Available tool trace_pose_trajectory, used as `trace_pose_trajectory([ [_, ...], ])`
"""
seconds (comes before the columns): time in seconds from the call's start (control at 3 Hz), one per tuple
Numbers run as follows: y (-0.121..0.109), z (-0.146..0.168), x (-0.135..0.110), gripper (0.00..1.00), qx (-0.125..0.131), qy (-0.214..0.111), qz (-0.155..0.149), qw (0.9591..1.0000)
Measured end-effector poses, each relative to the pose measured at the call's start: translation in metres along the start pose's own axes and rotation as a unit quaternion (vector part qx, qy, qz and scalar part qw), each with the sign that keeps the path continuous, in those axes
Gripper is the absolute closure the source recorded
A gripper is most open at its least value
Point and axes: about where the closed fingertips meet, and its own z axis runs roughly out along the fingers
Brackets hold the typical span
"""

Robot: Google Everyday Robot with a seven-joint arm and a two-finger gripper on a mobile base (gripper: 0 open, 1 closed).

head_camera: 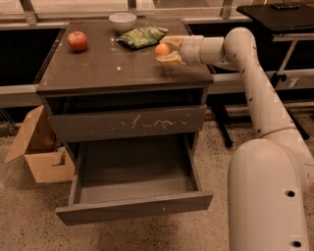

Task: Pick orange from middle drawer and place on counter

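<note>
The orange (162, 49) is out of the middle drawer (133, 208) — our gripper (168, 50) is releasing it near the surface's (108, 66) right edge.

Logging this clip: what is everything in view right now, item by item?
orange: one, orange, between the end effector's fingers over the counter's right rear part
apple: one, red, counter's left rear
bowl: one, white, counter's back edge
snack bag: one, green, counter, beside the bowl
counter: one, glossy grey-brown, cabinet top
scratched drawer front: one, grey, shut, below the counter
middle drawer: one, grey, pulled out, nothing seen inside
cardboard box: one, brown, on the floor left of the cabinet
black table: one, upper right
arm: one, white, reaching in from the right
end effector: one, pale, opening around the orange
</note>
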Motion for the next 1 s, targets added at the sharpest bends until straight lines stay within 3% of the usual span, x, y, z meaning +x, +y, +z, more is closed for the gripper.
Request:
trace_pose_trajectory([
  [0.33, 0.0018, 0.0008, 0.0080, 0.51, 0.006, 0.003, 0.017, 0.9998],
  [0.67, 0.0016, 0.0001, 0.0099, 0.28, 0.009, 0.004, 0.021, 0.9997],
  [1.0, -0.0056, -0.0063, 0.0074, 0.00, 0.022, 0.012, 0.011, 0.9996],
])
